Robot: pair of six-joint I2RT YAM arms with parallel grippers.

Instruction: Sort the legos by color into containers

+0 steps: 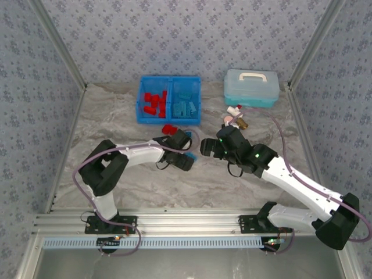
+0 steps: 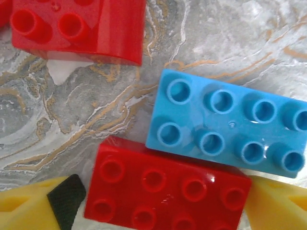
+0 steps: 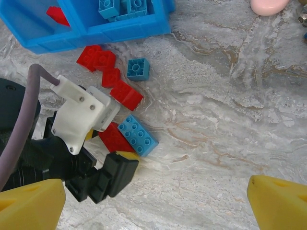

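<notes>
Top view: the blue bin [image 1: 152, 121] sits mid-bench at the far side, with red legos [image 1: 152, 103] in its left compartment and light blue legos [image 1: 185, 106] in the right. You've got bare bench [image 1: 197, 192] near the arm bases.

Left wrist: your left pincer [image 2: 158, 206] straddles a red brick [image 2: 163, 189], and a blue brick [image 2: 230, 127] touches its far edge. It's not clamped yet.

Right wrist: your right pincer [image 3: 156, 201] is gaping wide over bare marble, with loose red bricks [image 3: 103, 64] just beside the bin wall.
</notes>
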